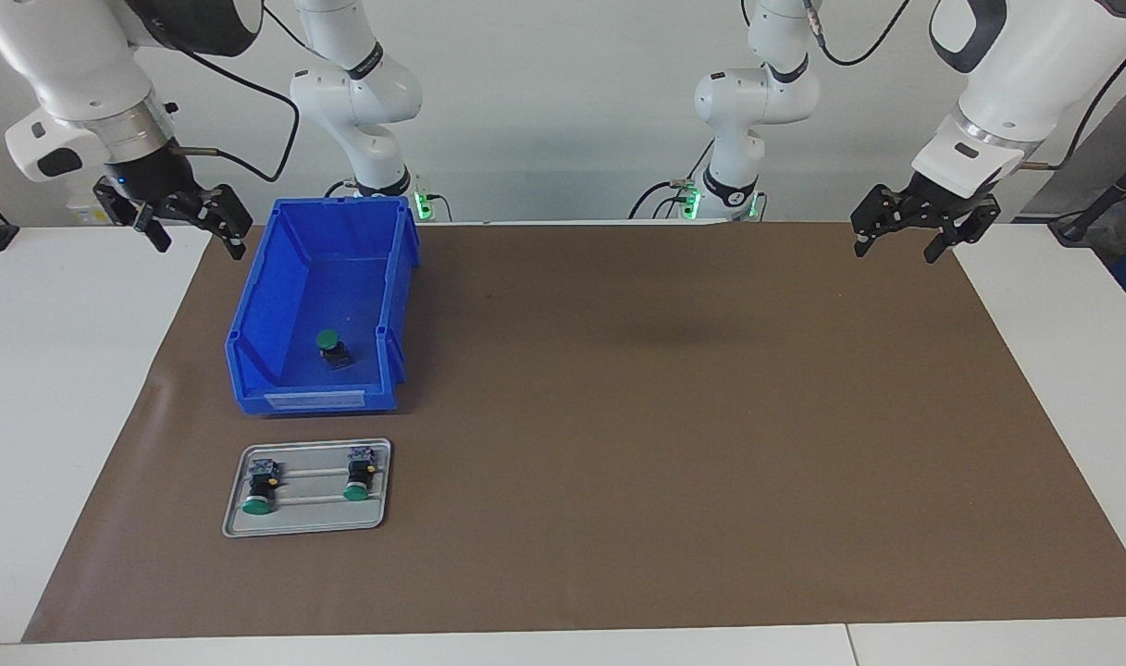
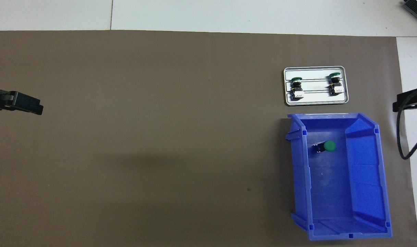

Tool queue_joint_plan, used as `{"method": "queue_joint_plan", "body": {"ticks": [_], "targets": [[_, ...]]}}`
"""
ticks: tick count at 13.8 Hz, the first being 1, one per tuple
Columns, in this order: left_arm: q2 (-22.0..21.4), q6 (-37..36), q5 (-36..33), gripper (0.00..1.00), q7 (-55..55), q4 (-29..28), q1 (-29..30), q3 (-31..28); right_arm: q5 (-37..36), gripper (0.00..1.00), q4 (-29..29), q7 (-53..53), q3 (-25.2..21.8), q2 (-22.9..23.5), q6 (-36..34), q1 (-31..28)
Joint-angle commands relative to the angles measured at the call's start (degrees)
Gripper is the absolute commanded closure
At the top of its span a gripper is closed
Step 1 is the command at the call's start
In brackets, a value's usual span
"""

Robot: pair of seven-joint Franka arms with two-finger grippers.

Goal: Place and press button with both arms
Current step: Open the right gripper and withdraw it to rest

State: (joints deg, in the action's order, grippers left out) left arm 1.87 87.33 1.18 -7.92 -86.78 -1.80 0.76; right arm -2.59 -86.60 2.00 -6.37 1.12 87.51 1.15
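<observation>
The button (image 1: 332, 348) (image 2: 326, 146), green-capped with a dark body, lies tilted on the floor of a blue bin (image 1: 253, 314) (image 2: 299, 171), in the half of the bin farther from the robots. My right gripper (image 1: 199, 242) (image 2: 405, 103) hangs open and empty in the air over the mat's edge beside the bin, at the right arm's end of the table. Over the mat's edge at the left arm's end, my left gripper (image 1: 897, 250) (image 2: 26, 104) also stands open with nothing in it. Both arms wait raised.
A grey metal tray (image 1: 313, 513) (image 2: 314, 99) lies on the brown mat (image 1: 674, 416) just farther from the robots than the bin. Two green-capped buttons (image 1: 259, 486) (image 1: 359, 476) lie on it side by side. A black cable (image 2: 402, 137) hangs beside the bin.
</observation>
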Motion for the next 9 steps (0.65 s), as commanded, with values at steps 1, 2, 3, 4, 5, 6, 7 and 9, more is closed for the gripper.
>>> {"method": "queue_joint_plan", "body": {"ticks": [1, 2, 3, 4, 5, 6, 7, 9], "targets": [[-1.1, -0.3, -0.8, 0.0, -0.2, -1.2, 0.7, 0.4, -0.6, 0.0, -0.6, 1.2, 0.5, -0.8, -0.2, 0.1], [-1.1, -0.3, -0.8, 0.0, -0.2, -1.1, 0.7, 0.4, -0.6, 0.0, -0.6, 1.3, 0.5, -0.8, -0.2, 0.3], [-1.2, -0.3, -0.8, 0.0, -0.2, -1.1, 0.7, 0.4, -0.6, 0.0, -0.6, 1.3, 0.6, -0.8, -0.1, 0.4], [-1.1, -0.3, -0.8, 0.0, -0.2, -1.1, 0.7, 0.4, -0.6, 0.0, -0.6, 1.3, 0.7, -0.8, -0.3, 0.4], [-1.2, -0.3, -0.8, 0.0, -0.2, -1.1, 0.7, 0.4, -0.7, 0.0, -0.7, 1.2, 0.7, -0.8, -0.3, 0.4], [-1.1, -0.3, -0.8, 0.0, -0.2, -1.2, 0.7, 0.4, -0.7, 0.0, -0.7, 1.2, 0.7, -0.8, -0.2, 0.4], [-1.1, -0.3, -0.8, 0.0, -0.2, -1.1, 0.7, 0.4, -0.7, 0.0, -0.7, 1.2, 0.7, -0.8, -0.2, 0.4], [-1.1, -0.3, -0.8, 0.0, -0.2, -1.1, 0.7, 0.4, -0.6, 0.0, -0.8, 1.2, 0.7, -0.9, -0.2, 0.4]]}}
